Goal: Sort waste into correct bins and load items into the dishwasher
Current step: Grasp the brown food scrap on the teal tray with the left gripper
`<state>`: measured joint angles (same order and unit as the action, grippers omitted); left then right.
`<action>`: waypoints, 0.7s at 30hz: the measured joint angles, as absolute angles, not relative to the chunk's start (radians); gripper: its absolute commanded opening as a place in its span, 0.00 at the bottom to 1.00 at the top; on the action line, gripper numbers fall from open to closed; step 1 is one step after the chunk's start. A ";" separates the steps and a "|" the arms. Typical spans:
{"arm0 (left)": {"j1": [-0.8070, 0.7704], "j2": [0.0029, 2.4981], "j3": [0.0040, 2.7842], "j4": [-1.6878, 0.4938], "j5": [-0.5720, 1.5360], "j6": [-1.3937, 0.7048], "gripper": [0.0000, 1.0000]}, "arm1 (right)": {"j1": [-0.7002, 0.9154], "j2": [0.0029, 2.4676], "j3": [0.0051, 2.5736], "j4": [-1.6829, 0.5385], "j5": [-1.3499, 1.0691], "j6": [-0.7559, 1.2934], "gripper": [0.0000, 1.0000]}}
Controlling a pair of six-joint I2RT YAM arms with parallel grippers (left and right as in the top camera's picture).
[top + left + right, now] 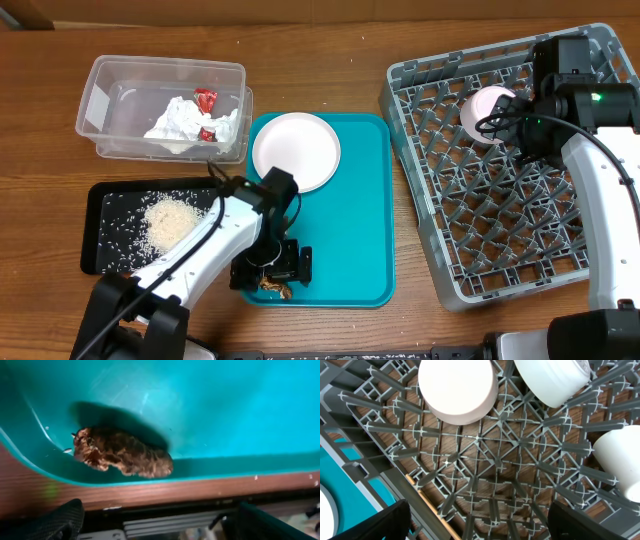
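– Where's the brown food scrap (pixel 122 455)?
– On the teal tray (pixel 225 410), by its near rim. Almost under left arm's fingers (pixel 57 520), which are spread and empty. Long axis nine-to-three.
– Right arm's fingers (pixel 375 522)?
– Apart, empty, far off over the rack (pixel 485 460). Left's nearer.

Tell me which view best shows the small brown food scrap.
Left wrist: the small brown food scrap shows close and whole, on the teal tray by its rim. Overhead shows a sliver under the left gripper; right wrist, nothing.
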<state>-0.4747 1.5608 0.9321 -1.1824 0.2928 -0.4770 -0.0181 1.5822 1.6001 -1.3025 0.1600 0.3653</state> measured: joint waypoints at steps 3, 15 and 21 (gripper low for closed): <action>-0.475 1.561 0.881 -1.121 0.296 -0.546 0.94 | -0.018 1.582 1.600 -1.307 0.160 0.366 0.90; -0.476 1.562 0.764 -0.923 0.216 -0.690 0.86 | -0.018 1.582 1.600 -1.318 0.160 0.366 0.90; -0.477 1.562 0.762 -0.893 0.190 -0.709 0.45 | -0.018 1.582 1.600 -1.319 0.160 0.366 0.90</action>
